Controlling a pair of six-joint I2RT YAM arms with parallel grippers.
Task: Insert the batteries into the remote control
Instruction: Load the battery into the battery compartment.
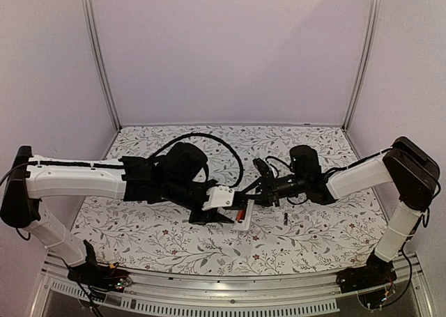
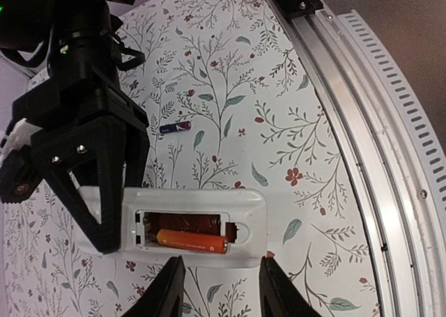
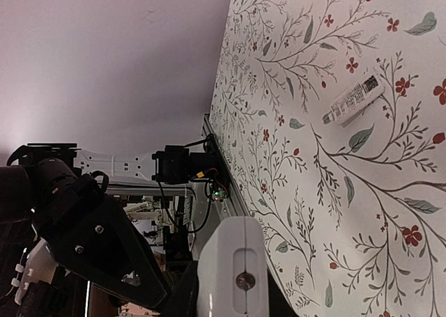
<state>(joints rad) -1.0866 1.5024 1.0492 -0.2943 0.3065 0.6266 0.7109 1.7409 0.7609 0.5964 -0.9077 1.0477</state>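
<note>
The white remote control lies back side up with its battery compartment uncovered. An orange-red battery sits in the nearer slot; the slot behind it shows only dark red. My right gripper is shut on one end of the remote. My left gripper is open just at the remote's long edge, one fingertip on each side of the compartment, nothing between them. A dark battery lies loose on the cloth beyond the remote, also seen as the battery from above.
The floral tablecloth covers the table. A metal rail runs along the near edge. Both arms meet over the middle, the left wrist close beside the right gripper. Walls enclose the back and sides.
</note>
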